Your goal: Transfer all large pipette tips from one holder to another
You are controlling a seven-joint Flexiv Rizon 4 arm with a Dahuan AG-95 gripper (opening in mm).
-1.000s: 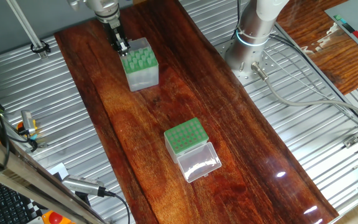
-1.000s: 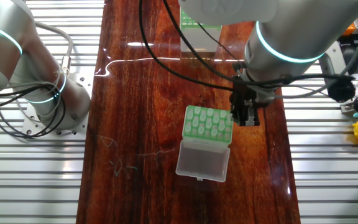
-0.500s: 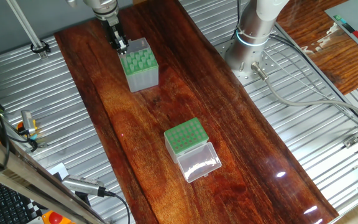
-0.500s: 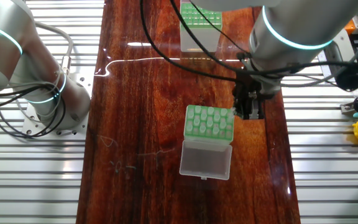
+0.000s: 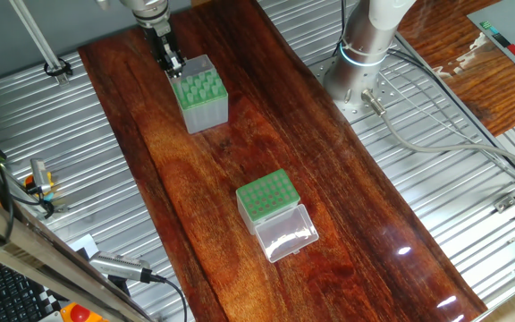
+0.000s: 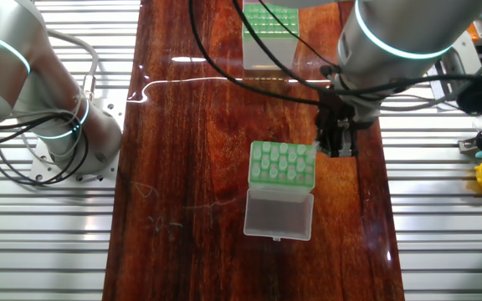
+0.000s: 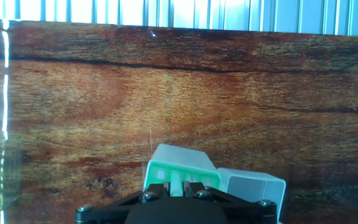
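Since half a second ago the gripper has kept its place in one fixed view, and in the other fixed view the arm's wrist has drifted up and right while the gripper stays off the right edge of the tall holder. From my seat, the hand view shows the two fingers drawn close together with a large pipette tip pinched upright between them. I see only a short pale green stretch of it above the black fingertips. Just below and beyond it in that view sit the tall holder's green top plate and its grey side. In one fixed view the tall holder stands in the upper left of the wooden table, with the gripper at its upper left corner. Rows of pale tips still fill the plate. The lidded holder sits well apart near the centre of that view, its clear lid folded open toward the lower right. In the other fixed view it shows at the top edge, partly hidden by the arm.
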